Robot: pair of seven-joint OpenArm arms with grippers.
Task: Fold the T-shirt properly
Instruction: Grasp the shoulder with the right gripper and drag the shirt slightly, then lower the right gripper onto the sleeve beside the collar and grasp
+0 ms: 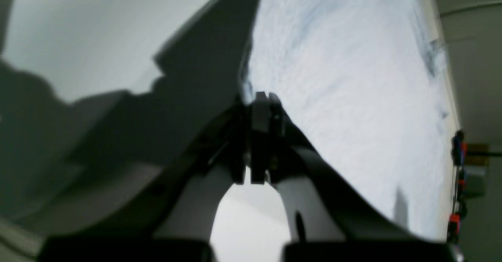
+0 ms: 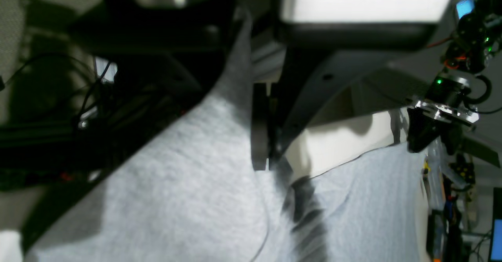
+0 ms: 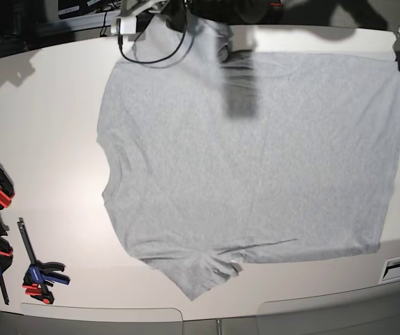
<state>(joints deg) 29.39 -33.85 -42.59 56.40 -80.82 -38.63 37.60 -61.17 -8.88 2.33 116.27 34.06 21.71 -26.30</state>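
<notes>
Nearest the base camera, one short sleeve of the T-shirt (image 3: 248, 160) lies crumpled close to the front edge of the white surface (image 3: 53, 132), and red-and-blue clamps (image 3: 35, 272) sit along one side. The grey shirt spreads plain side up across most of the surface. At its far edge both corners are lifted. The right claw (image 2: 261, 136) is pressed together on a fold of the cloth that rises past it. The left claw (image 1: 262, 111) is likewise pinched shut on the shirt's edge, fabric stretching away from it.
</notes>
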